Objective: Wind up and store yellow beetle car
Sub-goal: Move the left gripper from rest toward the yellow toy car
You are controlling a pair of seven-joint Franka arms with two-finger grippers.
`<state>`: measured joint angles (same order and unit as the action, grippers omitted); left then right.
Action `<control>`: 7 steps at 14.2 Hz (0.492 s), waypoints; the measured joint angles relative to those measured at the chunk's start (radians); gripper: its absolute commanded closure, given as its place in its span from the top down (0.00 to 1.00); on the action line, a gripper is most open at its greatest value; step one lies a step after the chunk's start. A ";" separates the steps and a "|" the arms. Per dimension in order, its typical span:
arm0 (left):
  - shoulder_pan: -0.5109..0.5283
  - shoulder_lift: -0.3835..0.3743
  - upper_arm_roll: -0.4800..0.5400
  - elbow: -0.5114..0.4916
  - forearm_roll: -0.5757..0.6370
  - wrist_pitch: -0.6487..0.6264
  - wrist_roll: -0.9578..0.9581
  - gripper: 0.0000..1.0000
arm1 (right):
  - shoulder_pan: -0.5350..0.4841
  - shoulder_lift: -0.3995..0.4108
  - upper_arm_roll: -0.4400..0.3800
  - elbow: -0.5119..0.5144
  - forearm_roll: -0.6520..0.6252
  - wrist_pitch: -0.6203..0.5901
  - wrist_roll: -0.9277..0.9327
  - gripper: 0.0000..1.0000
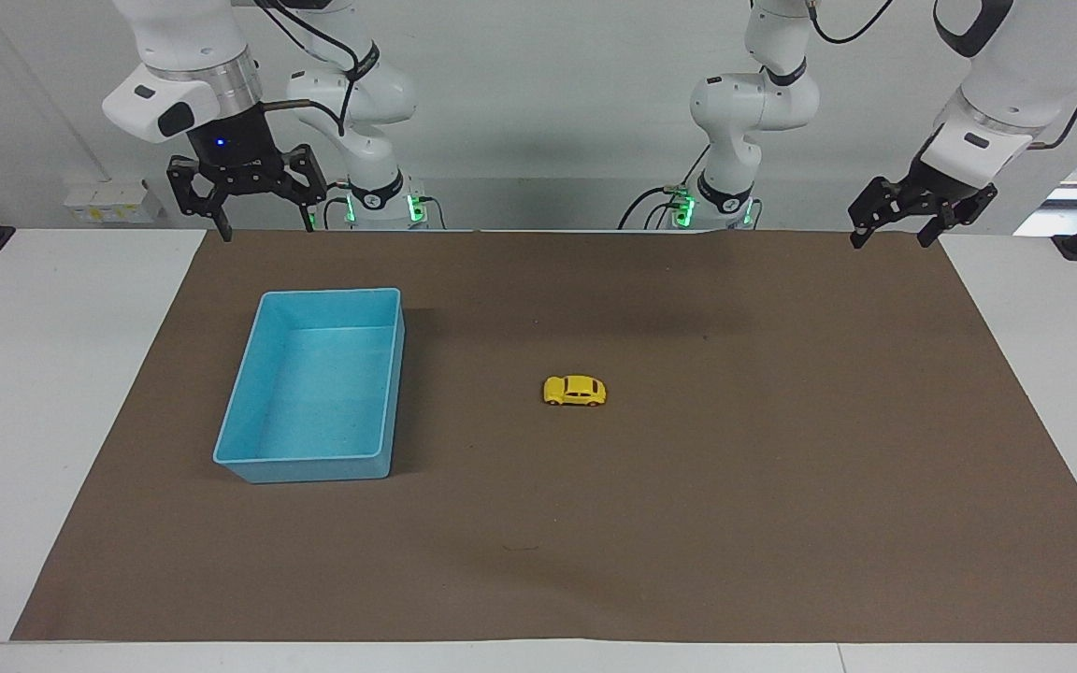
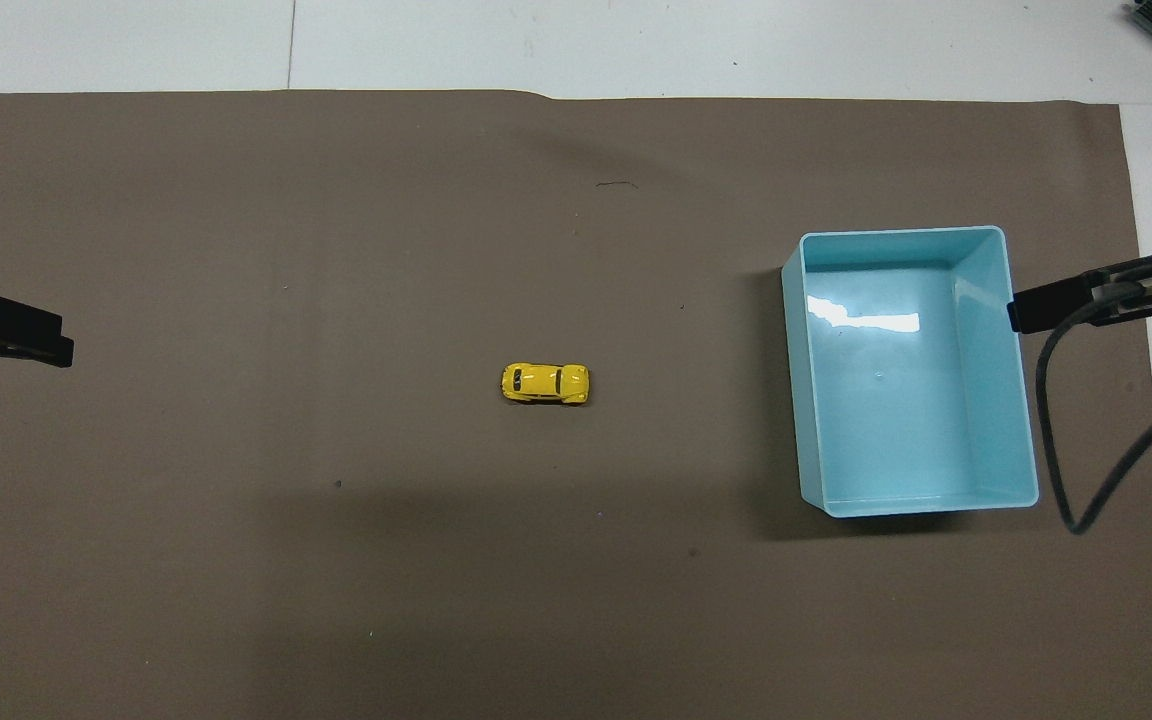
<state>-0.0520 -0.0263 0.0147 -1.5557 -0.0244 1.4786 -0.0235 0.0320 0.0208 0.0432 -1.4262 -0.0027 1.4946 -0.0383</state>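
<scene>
The tiny yellow beetle toy car (image 1: 575,391) sat mid-bench on the brown mat, long axis running arm to arm, roughly between both empty pincers, left (image 1: 896,229) and right (image 1: 263,220), each spread wide up by the bases.

On my rig I list two arms with glossy white rounded shells, dark bands at the joints and black cables looped along the upper links. Each base shows green lights, and the right arm's black wrist block carries a small blue light under a silver ring. The right gripper (image 1: 263,227) and left gripper (image 1: 889,237) are black, skeletal linkage types.
</scene>
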 measured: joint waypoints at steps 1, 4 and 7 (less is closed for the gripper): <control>0.000 0.001 0.000 0.000 0.000 0.000 0.000 1.00 | -0.002 0.000 -0.003 0.000 0.019 -0.005 0.055 1.00; 0.000 0.001 -0.001 0.000 0.000 0.000 -0.001 1.00 | -0.002 0.000 -0.005 0.000 0.039 -0.009 0.172 1.00; -0.001 0.003 -0.002 0.000 0.000 0.000 0.000 1.00 | -0.002 0.000 -0.006 0.000 0.039 -0.009 0.182 1.00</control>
<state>-0.0531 -0.0235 0.0122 -1.5557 -0.0244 1.4785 -0.0237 0.0296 0.0206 0.0377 -1.4259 0.0367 1.4859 0.1441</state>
